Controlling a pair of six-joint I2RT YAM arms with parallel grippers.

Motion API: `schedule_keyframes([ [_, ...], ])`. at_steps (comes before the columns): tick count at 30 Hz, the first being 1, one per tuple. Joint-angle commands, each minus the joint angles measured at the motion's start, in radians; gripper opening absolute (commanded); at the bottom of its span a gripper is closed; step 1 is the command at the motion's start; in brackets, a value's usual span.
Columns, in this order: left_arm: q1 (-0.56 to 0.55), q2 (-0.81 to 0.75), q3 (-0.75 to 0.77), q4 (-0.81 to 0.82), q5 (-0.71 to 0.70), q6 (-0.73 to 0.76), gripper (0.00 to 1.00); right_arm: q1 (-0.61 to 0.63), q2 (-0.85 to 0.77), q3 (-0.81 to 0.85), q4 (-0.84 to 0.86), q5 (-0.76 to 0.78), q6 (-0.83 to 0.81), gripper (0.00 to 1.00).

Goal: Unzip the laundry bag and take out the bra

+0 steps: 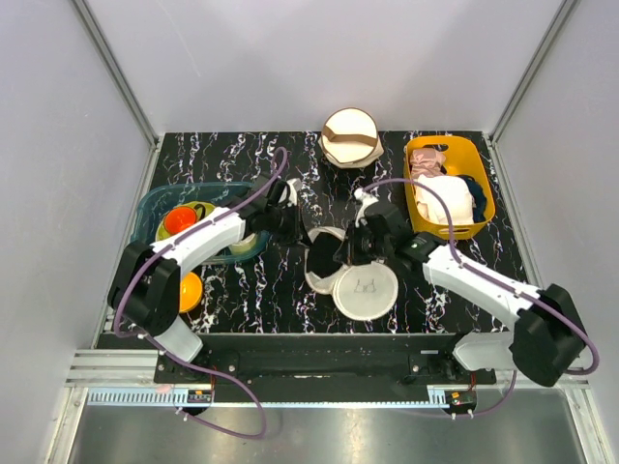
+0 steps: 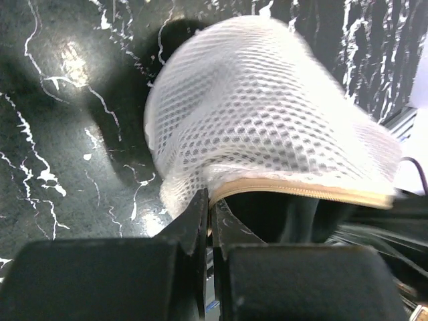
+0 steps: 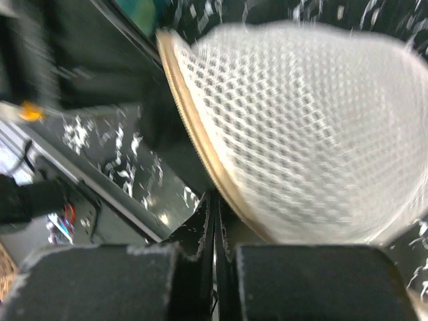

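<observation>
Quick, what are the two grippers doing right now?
Left gripper: closed, pinching the laundry bag at its zipper edge.
Right gripper: closed, pinching the black bra in the same bag.

Open bench (image 1: 213,159) upper left; teal tray (image 1: 147,211) left, cream round bag (image 1: 350,137) top centre, yellow basket (image 1: 416,198) upper right, laundry bag (image 1: 366,290) centre block passage.
</observation>
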Motion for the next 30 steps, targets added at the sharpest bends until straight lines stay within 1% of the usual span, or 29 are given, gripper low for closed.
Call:
schedule_keyframes([
  [1, 0.003, -0.077, 0.093, 0.029, 0.043, -0.007, 0.0, 0.005, 0.009, -0.065, 0.075, -0.165, -0.024, 0.0],
  [5, 0.003, -0.045, 0.095, 0.017, 0.022, 0.009, 0.0, 0.005, -0.077, -0.075, 0.117, -0.248, -0.064, 0.0],
  [9, 0.003, 0.021, 0.081, 0.032, 0.031, 0.012, 0.0, 0.005, -0.185, -0.052, 0.122, -0.247, -0.092, 0.0],
  [13, 0.002, 0.035, 0.049, 0.055, 0.035, 0.005, 0.0, 0.005, -0.248, -0.003, 0.131, -0.205, -0.075, 0.0],
  [16, 0.003, 0.013, 0.014, 0.075, 0.032, -0.001, 0.0, 0.005, -0.299, 0.011, 0.18, -0.113, -0.054, 0.0],
  [18, 0.003, 0.007, 0.003, 0.078, 0.031, -0.004, 0.0, 0.005, -0.319, 0.023, 0.212, -0.014, -0.05, 0.0],
  [19, 0.003, 0.003, -0.005, 0.081, 0.037, -0.005, 0.0, 0.003, -0.318, 0.046, 0.215, 0.026, -0.04, 0.0],
  [20, 0.003, -0.002, -0.009, 0.082, 0.038, -0.01, 0.0, 0.003, -0.314, 0.062, 0.218, 0.106, -0.038, 0.0],
  [22, 0.002, -0.011, -0.017, 0.086, 0.04, -0.011, 0.0, 0.003, -0.296, 0.106, 0.223, 0.192, -0.043, 0.0],
  [23, 0.002, -0.026, -0.02, 0.084, 0.037, -0.014, 0.0, 0.003, -0.288, 0.121, 0.22, 0.285, -0.047, 0.0],
  [26, 0.002, -0.059, -0.033, 0.084, 0.032, -0.018, 0.0, -0.015, -0.255, 0.194, 0.195, 0.422, -0.064, 0.0],
  [29, 0.002, -0.08, -0.037, 0.081, 0.031, -0.014, 0.0, -0.096, -0.223, 0.275, 0.146, 0.432, -0.073, 0.0],
  [30, 0.002, -0.082, -0.039, 0.078, 0.035, -0.011, 0.0, -0.151, -0.198, 0.319, 0.131, 0.43, -0.078, 0.0],
])
